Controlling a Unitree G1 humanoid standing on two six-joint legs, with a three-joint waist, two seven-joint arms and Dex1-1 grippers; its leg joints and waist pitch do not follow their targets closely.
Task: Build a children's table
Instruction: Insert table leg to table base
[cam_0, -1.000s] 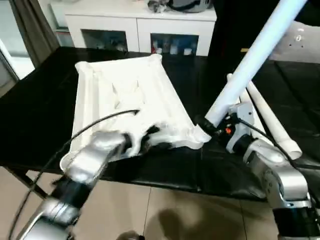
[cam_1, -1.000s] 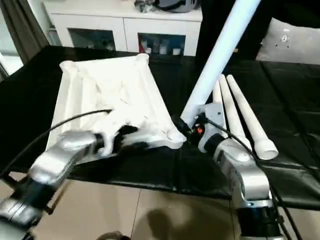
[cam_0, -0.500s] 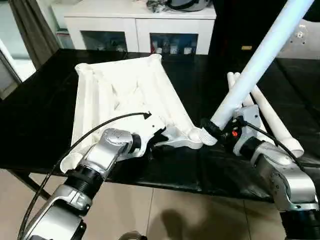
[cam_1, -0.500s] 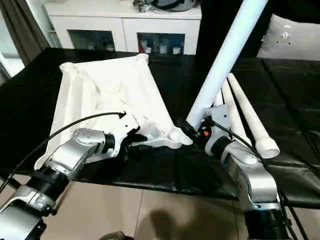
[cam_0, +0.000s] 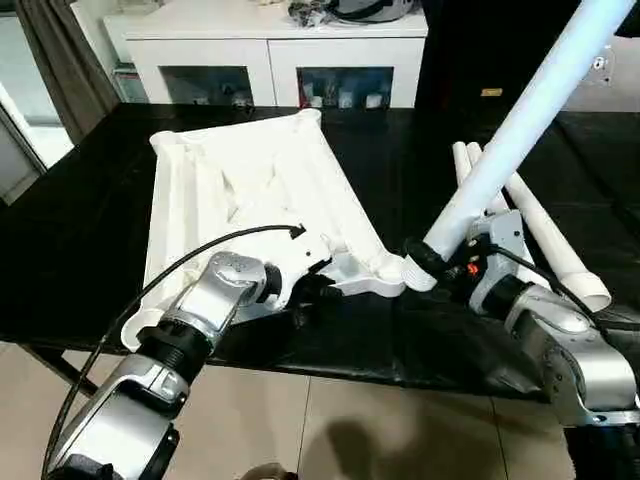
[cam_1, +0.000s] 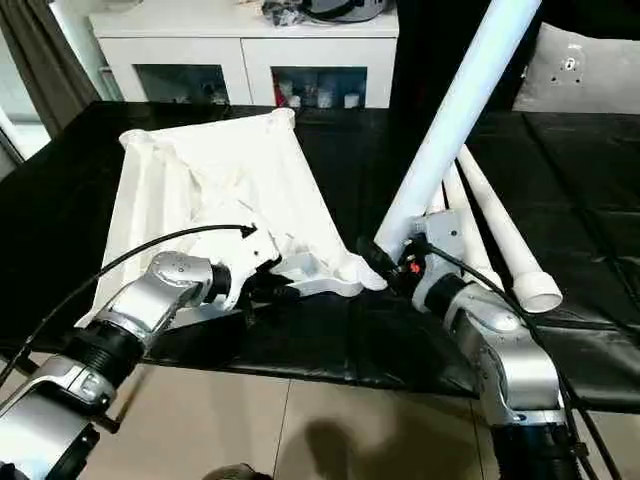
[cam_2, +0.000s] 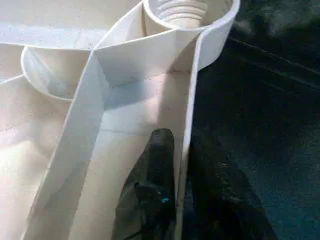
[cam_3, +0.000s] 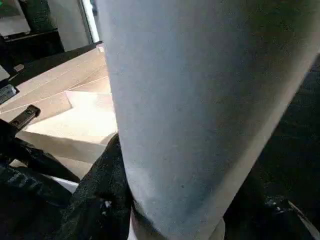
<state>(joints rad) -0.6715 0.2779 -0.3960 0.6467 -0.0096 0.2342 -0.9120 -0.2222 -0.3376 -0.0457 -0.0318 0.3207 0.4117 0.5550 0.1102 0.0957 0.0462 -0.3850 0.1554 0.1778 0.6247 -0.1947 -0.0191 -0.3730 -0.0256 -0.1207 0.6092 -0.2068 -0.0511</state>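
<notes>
White table (cam_0: 90, 230): one tabletop (cam_0: 250, 180), four legs (cam_1: 500, 235).

White ribbed table top (cam_0: 250, 190) and white legs (cam_0: 545, 235) on a glossy black worktop (cam_0: 70, 230); silver forearms with black end-effector fingers (cam_2: 150, 195); white cabinet (cam_0: 270, 50) beyond the far edge; beige tiled floor (cam_0: 330, 430).

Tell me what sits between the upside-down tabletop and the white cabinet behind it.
Only bare black table surface lies between the tabletop and the white cabinet, then the gap beyond the table's far edge; both eye views show it.
</notes>
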